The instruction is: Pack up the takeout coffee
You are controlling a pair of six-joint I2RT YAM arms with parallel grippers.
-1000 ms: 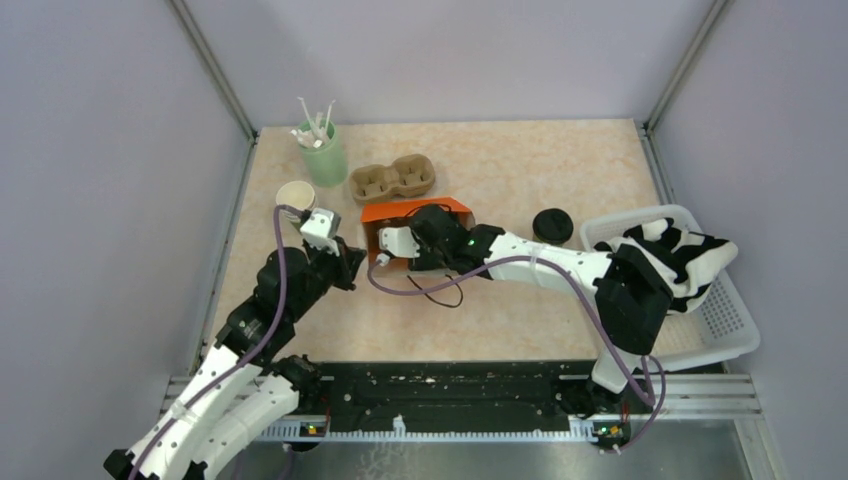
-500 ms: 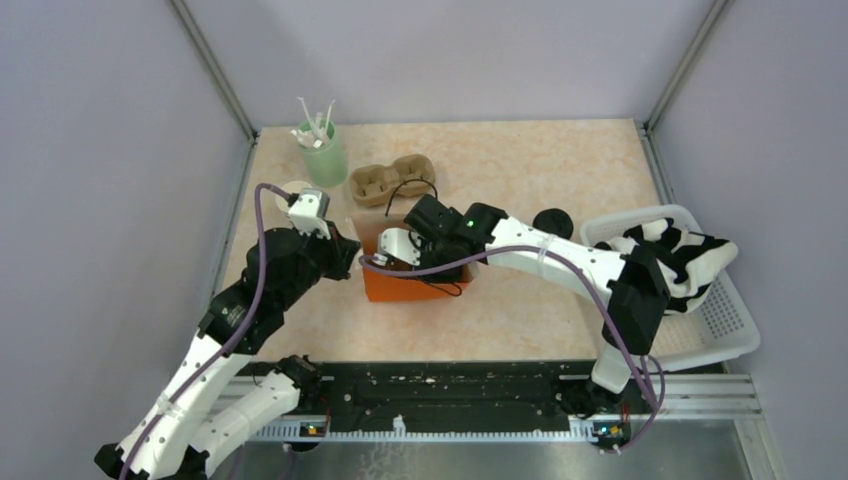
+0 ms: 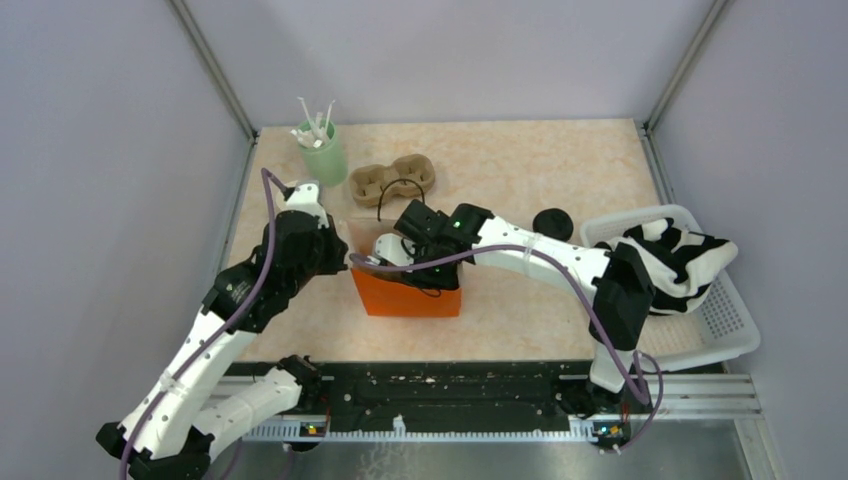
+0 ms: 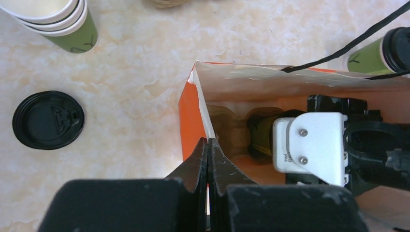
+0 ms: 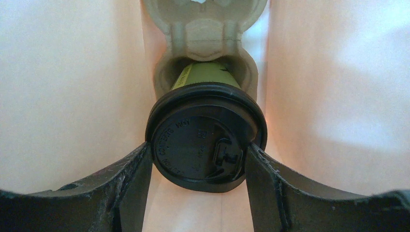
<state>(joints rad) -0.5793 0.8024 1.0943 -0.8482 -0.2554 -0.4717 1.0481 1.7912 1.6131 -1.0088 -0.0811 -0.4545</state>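
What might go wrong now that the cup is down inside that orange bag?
The left gripper pinches only the thin rim of the orange bag; a slip might let the bag collapse. The right gripper fills the narrow bag around the takeout coffee, so pulling out may drag bag or cup along. Unseated in the carrier, it could tip.

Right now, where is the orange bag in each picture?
Top external: orange bag just below the picture's centre.
Left wrist: centre-right, rim pinched by the left gripper.
Right wrist: seen from inside, walls on both sides.
Shared landmark: the right gripper, holding the takeout coffee inside it.
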